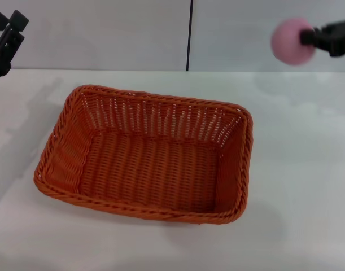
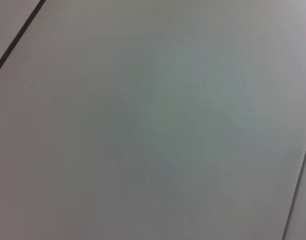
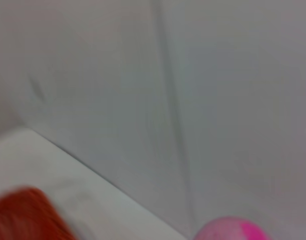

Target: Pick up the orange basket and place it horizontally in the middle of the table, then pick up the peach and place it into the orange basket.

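The orange basket lies lengthwise across the middle of the white table, empty inside; a corner of the basket shows in the right wrist view. High at the upper right, above the table and to the right of the basket, my right gripper is shut on the pale-pink peach. The peach with its magenta patch also shows in the right wrist view. My left gripper is raised at the upper left, away from the basket.
A grey wall with a dark vertical seam stands behind the table. The left wrist view shows only the plain wall with dark seams.
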Controlling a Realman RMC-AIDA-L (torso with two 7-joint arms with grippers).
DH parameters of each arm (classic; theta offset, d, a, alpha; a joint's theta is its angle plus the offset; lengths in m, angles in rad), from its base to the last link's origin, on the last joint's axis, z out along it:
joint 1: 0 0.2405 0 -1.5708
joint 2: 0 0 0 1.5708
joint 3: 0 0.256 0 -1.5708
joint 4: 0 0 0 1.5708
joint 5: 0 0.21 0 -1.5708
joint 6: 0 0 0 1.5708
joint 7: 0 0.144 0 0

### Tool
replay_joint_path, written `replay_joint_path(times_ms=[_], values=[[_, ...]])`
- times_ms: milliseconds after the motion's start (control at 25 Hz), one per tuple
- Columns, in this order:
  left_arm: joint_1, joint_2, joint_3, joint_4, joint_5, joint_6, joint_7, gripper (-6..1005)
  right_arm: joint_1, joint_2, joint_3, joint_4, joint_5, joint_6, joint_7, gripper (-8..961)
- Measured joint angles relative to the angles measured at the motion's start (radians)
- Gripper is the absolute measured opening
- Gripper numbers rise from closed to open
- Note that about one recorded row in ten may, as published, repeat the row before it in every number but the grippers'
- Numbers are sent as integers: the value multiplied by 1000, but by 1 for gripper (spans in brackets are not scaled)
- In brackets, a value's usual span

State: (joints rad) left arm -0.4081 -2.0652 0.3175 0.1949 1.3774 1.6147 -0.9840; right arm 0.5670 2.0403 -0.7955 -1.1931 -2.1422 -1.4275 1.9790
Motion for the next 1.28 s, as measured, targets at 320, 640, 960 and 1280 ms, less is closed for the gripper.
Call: replay_joint_path(times_ms=[320, 640, 960, 1280], values=[[0, -1, 0, -10, 0, 2, 10, 594, 43, 2, -206, -35, 298, -128, -48, 23], [6, -2, 0, -16, -1, 3, 20, 594, 76, 10, -325, -12, 275, -127, -57, 27], [8, -2, 0, -35, -13, 5, 37, 594, 5, 20, -169, -10, 338, -177, -126, 190], [2, 0, 0, -40, -23, 6, 38, 594, -46, -3, 38, 70, 428, -324, -194, 638]])
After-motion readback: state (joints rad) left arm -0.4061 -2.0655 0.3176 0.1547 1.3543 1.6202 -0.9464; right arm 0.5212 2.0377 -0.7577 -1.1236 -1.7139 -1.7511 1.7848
